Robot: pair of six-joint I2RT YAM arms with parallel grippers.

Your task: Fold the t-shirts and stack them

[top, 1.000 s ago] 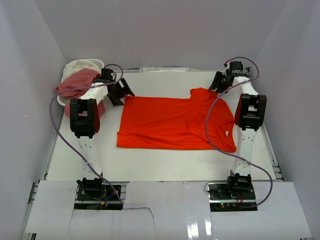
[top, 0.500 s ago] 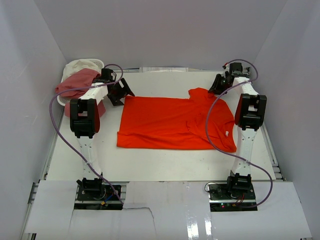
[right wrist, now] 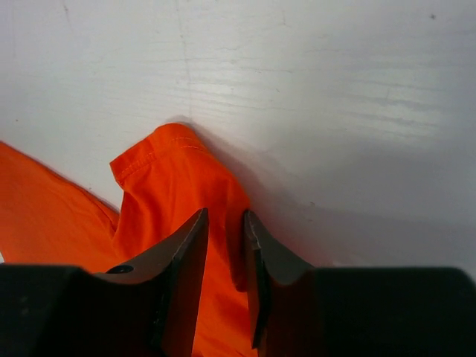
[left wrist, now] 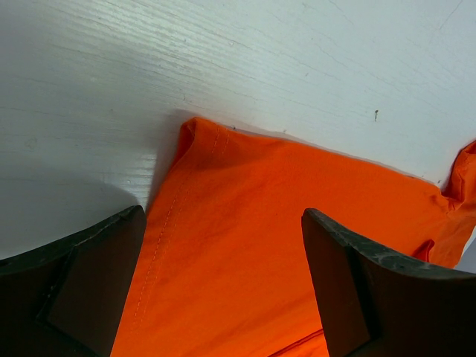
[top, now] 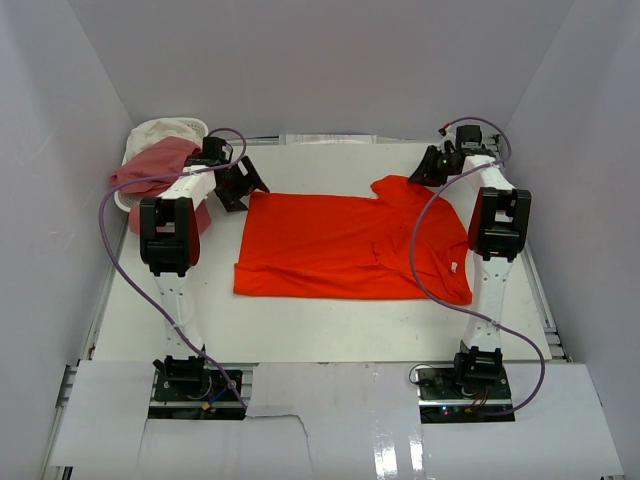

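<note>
The orange-red t-shirt (top: 340, 245) lies spread flat mid-table. My right gripper (top: 428, 168) is shut on its far right sleeve; the right wrist view shows the fingers (right wrist: 225, 216) pinching a fold of the orange sleeve (right wrist: 167, 167) just above the table. My left gripper (top: 243, 186) is open over the shirt's far left corner; in the left wrist view the jaws (left wrist: 223, 216) stand wide apart over the hemmed orange corner (left wrist: 245, 193), holding nothing. The dusty pink shirt (top: 150, 165) and the cream-white shirt (top: 160, 133) lie heaped at the far left.
A small white basket (top: 198, 126) holds the pink and cream shirts in the far left corner, just behind my left arm. White walls close in the table at the back and on both sides. Purple cables loop off both arms.
My right gripper has moved slightly left, drawing the pinched sleeve with it. The left arm has not moved.
</note>
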